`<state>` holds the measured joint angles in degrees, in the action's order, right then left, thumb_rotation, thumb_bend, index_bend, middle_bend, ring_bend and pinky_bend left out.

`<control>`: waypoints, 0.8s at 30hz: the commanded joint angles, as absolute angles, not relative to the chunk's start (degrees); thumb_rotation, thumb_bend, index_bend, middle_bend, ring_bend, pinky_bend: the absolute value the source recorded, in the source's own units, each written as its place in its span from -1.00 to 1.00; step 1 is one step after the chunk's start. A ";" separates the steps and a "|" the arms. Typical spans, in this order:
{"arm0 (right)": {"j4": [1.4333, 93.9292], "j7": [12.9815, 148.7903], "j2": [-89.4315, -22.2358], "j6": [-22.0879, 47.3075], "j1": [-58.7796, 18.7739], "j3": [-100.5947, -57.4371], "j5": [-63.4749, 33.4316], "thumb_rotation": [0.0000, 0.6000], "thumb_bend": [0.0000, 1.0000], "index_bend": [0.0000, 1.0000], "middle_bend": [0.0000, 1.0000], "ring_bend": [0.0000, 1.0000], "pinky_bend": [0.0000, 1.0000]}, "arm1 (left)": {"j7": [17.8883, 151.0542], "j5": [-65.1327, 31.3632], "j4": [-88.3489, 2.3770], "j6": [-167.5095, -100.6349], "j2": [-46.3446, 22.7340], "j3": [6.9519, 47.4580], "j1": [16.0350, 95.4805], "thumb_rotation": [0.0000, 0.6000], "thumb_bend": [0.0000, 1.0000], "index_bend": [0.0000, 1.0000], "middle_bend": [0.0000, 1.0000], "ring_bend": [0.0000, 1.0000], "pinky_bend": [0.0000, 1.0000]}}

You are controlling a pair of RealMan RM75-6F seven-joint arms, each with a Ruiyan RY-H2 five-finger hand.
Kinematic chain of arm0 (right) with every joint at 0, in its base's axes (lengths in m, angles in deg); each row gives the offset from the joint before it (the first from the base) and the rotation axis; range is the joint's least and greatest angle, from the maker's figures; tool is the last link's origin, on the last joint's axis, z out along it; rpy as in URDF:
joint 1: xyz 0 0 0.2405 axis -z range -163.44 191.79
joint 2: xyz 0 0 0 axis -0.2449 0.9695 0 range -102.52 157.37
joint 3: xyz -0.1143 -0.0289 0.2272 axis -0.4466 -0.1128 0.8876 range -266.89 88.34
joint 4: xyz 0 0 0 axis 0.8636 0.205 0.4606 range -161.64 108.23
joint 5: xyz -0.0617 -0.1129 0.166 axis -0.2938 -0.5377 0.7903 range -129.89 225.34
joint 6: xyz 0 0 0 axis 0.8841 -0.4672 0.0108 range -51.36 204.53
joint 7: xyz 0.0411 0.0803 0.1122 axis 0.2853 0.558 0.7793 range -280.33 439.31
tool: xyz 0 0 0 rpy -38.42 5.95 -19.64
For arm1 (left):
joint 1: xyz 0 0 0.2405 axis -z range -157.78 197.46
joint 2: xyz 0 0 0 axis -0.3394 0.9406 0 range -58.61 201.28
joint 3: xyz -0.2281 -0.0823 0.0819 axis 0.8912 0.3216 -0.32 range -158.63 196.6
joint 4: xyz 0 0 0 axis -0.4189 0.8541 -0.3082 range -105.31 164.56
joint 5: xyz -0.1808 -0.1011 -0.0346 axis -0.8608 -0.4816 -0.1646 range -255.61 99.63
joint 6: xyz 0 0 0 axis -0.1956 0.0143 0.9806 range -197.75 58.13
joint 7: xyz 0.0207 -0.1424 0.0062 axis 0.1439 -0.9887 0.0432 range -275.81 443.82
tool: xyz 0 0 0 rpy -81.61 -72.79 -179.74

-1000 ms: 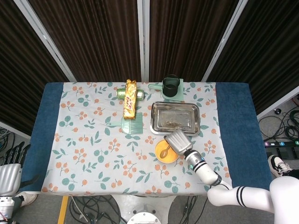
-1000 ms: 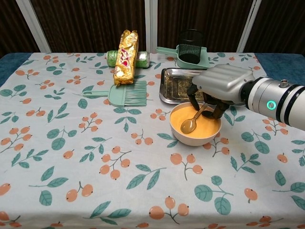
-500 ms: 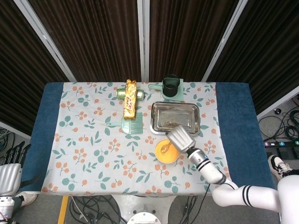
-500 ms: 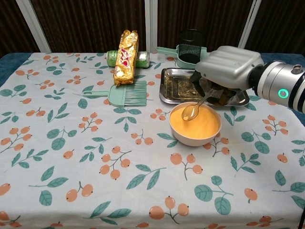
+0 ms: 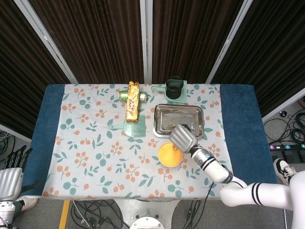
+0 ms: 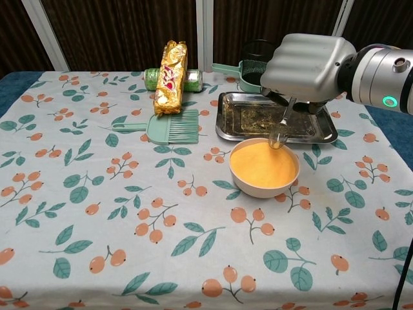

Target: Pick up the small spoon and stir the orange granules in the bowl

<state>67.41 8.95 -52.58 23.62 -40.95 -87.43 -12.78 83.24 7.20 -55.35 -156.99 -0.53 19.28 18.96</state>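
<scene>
I have the right hand (image 6: pixel 308 63) clamped on the small spoon (image 6: pixel 282 126), fingers wrapped round the top of the handle so the spoon hangs nearly straight down beneath the palm. Its head sits at the far rim of the bowl (image 6: pixel 264 186), just at the surface of the orange granules (image 6: pixel 263 163); whether it touches them I cannot tell from the chest view. Holding it this upright should let me sweep the head through the granules without tipping the bowl, I judge, though a steep spoon could fling grains over the near rim if I push too hard.

Behind the hand lies the metal tray (image 6: pixel 239 124), and beyond that the black mesh cup (image 6: pixel 257 63) on its green dustpan. Off to the hand's left are the green comb-like brush (image 6: pixel 169 125), the gold snack packet (image 6: pixel 169 76) and a green can (image 6: pixel 150 78) lying on its side.

My left hand (image 5: pixel 9 177) is parked off the table edge, fingers apart, holding nothing.
</scene>
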 commanded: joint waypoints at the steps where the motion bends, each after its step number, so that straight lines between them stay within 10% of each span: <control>1: 66.03 3.71 -54.53 23.10 -42.90 -89.65 -12.18 1.00 -0.06 0.30 0.97 1.00 1.00 | 82.94 7.21 -55.30 -156.85 -0.52 19.20 18.96 1.00 -1.00 -0.77 -0.85 -0.90 -0.83; 24: 66.91 7.61 -60.25 19.32 -41.22 -90.69 -12.60 1.00 -0.05 0.37 0.99 1.00 1.00 | 81.24 7.34 -53.76 -156.79 -1.15 18.92 18.59 1.00 -1.00 -0.77 -0.85 -0.90 -0.83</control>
